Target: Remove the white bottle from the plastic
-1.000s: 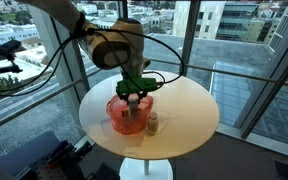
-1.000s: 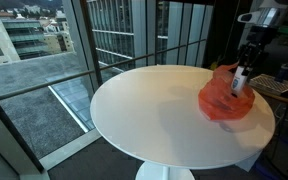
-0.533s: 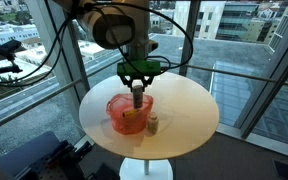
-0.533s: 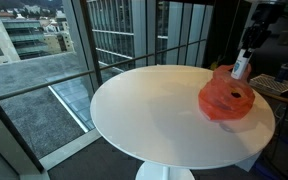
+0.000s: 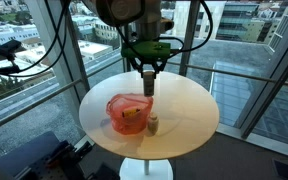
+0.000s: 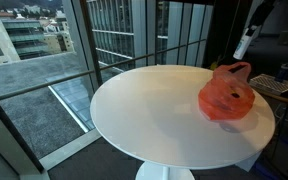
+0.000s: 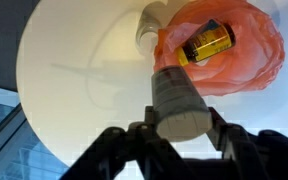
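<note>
Arm high, hand (image 5: 147, 70) pointing down, gripping white bottle (image 5: 147, 84) clear above plastic (image 5: 114, 110).

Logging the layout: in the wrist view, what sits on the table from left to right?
Small bottle → plastic, with a yellow canister in it. The held white bottle overlaps the plastic, so it's left out.
</note>
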Controlling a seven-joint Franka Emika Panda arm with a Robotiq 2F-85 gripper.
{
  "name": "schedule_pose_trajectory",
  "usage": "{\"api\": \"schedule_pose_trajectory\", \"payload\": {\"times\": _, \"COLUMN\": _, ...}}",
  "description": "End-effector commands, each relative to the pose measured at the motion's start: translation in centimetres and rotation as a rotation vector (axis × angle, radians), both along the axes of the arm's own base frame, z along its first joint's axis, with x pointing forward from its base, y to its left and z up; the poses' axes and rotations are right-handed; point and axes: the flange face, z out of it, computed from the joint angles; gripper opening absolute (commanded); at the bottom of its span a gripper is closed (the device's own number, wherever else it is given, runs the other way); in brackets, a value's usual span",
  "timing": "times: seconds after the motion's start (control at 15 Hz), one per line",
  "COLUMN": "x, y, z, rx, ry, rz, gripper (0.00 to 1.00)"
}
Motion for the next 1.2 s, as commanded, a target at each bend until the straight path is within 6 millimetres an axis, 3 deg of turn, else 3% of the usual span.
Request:
{"api": "schedule_pose_trajectory", "payload": {"times": 0.0, "x": 1.1, "y": -2.3, "z": 2.2, "rx": 0.004, "ry": -0.016, "rz": -0.118, "gripper": 0.27}}
{"api": "schedule_pose_trajectory", "payload": {"times": 0.4, "x": 2.7, "y": -5.9, "z": 1.0, "rx": 0.011, "ry": -0.020, "rz": -0.336, "gripper": 0.27}}
{"api": "schedule_pose_trajectory", "payload": {"times": 0.87, "x": 2.5, "y": -10.7, "z": -4.4, "rx": -0.033, "ry": 0.084, "rz": -0.538, "gripper": 0.27}}
{"api": "schedule_pose_trajectory", "payload": {"times": 1.13, "x": 1.8, "y": -11.8, "z": -7.6, "rx": -0.019, "ry": 0.130, "rz": -0.548, "gripper": 0.27}}
